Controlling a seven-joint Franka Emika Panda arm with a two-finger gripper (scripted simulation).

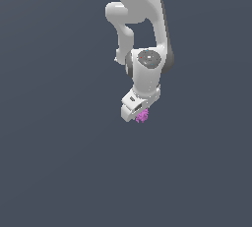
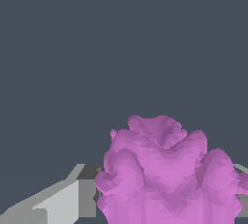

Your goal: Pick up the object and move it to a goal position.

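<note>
Exterior view: white arm [image 1: 142, 24] descends from the top centre of the frame, wrist bent downward. Gripper [image 1: 139, 115] sits just below frame centre against a plain grey-blue ground [image 1: 54, 162]. Magenta lump [image 1: 142, 116] shows at the gripper's lower tip, touching it. Wrist view: the lump [image 2: 167, 174] fills the lower right, with a grey finger [image 2: 63, 203] close on one side and a sliver of another beyond it. Claw appears pinched on the lump.

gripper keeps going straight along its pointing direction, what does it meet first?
The purple lump, already right at the gripper tips. Beyond it only the plain grey ground shows; depth unclear.
</note>
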